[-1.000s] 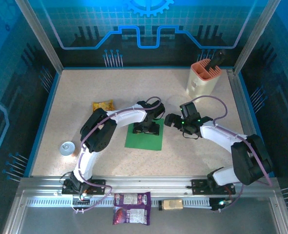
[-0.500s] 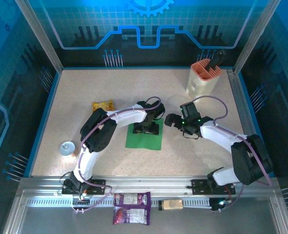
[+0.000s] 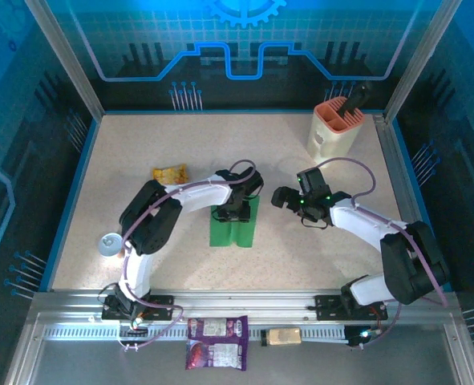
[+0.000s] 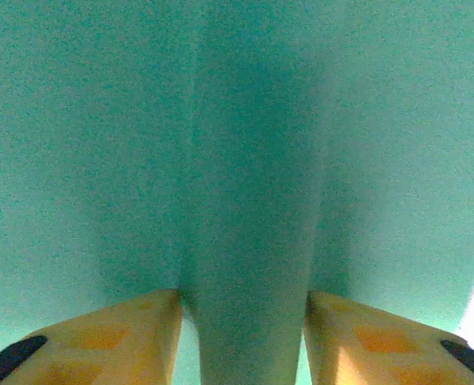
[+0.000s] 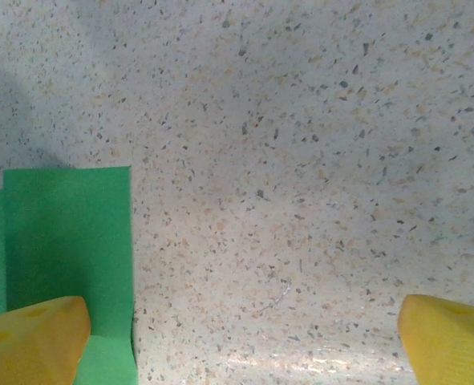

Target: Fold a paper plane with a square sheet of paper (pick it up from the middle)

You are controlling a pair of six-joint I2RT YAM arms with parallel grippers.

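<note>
Here, the left end effector (image 3: 235,210) pinches a raised ridge along the middle of the square sheet of paper (image 3: 230,234), which lies bunched at the centre of the speckled worktop (image 3: 317,257). At its 3 o'clock, the right end effector (image 3: 278,196) hovers with jaws spread wide, holding nothing.

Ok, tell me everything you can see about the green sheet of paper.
The green sheet of paper is thin, plain and matte. It lies near the middle of the speckled table, drawn in somewhat. The left gripper pinches its middle, raising a ridge between the yellow fingers. In the right wrist view, one side edge is straight and two layers overlap.
</note>
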